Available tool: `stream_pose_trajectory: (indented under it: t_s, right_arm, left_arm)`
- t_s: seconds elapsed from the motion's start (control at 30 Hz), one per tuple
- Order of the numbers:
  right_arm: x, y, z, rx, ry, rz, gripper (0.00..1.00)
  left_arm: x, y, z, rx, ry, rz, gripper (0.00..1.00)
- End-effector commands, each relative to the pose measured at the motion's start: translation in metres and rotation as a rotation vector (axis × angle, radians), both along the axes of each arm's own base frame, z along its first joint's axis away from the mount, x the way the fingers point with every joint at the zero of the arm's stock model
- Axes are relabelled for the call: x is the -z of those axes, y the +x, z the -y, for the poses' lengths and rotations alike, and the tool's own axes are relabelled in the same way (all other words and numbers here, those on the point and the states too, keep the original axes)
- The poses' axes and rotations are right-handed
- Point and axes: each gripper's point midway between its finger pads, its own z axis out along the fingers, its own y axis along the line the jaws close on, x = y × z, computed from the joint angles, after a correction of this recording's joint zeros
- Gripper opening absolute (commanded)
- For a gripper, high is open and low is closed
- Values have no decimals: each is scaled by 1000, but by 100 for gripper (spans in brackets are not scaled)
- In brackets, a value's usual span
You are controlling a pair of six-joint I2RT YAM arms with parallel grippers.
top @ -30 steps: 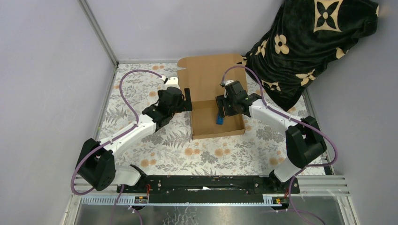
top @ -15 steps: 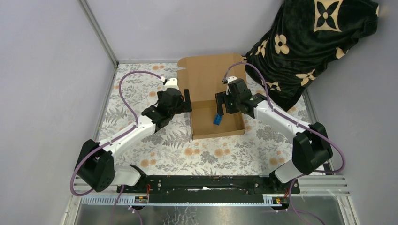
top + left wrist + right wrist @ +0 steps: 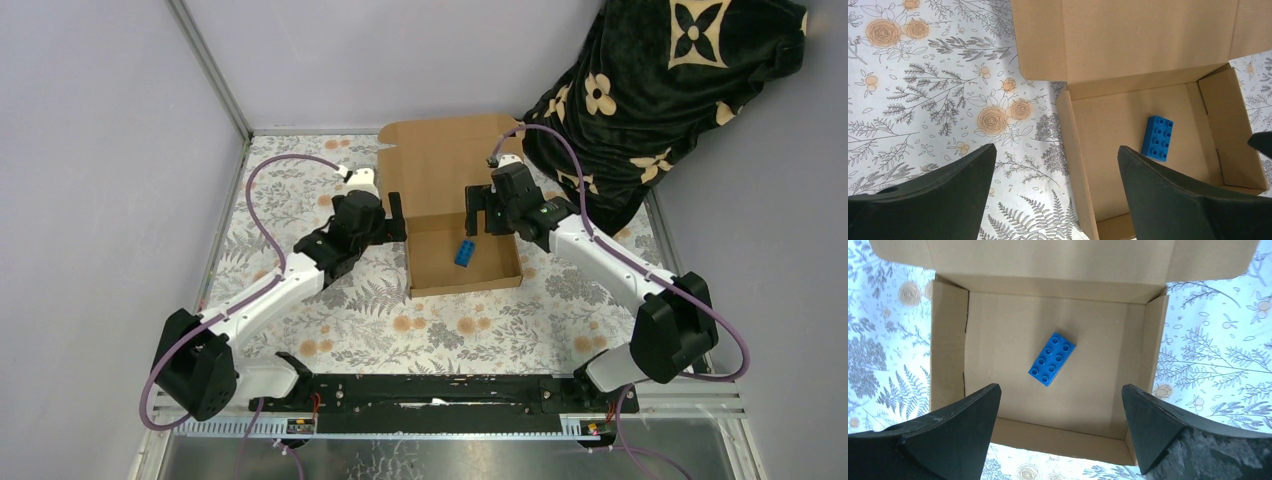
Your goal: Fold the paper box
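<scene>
Found box (image 3: pixel 438 262) walls up, brick (image 3: pixel 465 252) inside, lid (image 3: pixel 440 165) open. Read L gripper (image 3: pixel 1056 148), R gripper (image 3: pixel 1061 386) wide, empty. Judged next: fold lid fwd, tuck in.

top external: high overhead, wide, tilted down | both wrists: close, facing down | shared: paper box (image 3: pixel 435 265)

Floral table (image 3: pixel 450 325) bears the paper box (image 3: pixel 435 180); dark patterned cloth (image 3: pixel 640 100) at far-right corner.

Paper box (image 3: pixel 998 330): plain brown cardboard, matt, unprinted. Blue brick (image 3: pixel 1051 358): smooth moulded plastic with a slight sheen. Worktop (image 3: pixel 923 100): flat floral-printed covering, low gloss; draped cloth (image 3: pixel 660 90): dark, plush-looking.
</scene>
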Motion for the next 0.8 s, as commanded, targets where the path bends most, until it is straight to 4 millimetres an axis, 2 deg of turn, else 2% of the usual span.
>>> stream_pose_trajectory:
  t_s: [0.0, 0.07, 0.23, 0.4, 0.53, 0.63, 0.77]
  right_arm:
    - [-39, 23, 2, 100, 15, 72, 100]
    - [-49, 31, 1, 67, -5, 110, 100]
    - [-80, 57, 25, 99, -73, 246, 100]
    - [-96, 88, 63, 96, 82, 248, 96]
    - [-96, 112, 81, 48, 36, 289, 95]
    - [-94, 131, 84, 6, 5, 312, 95]
    - [-93, 152, 84, -31, 71, 329, 91]
  left_arm:
    - [-25, 14, 15, 49, -12, 55, 98]
    - [-37, 20, 18, 59, -23, 83, 98]
    - [-66, 35, 4, 33, -102, 153, 98]
    - [-70, 57, -12, 54, -136, 143, 98]
    - [-71, 75, -22, 110, -54, 190, 98]
    - [-74, 89, -30, 130, -84, 212, 98]
    - [-75, 108, -20, 206, -99, 243, 99]
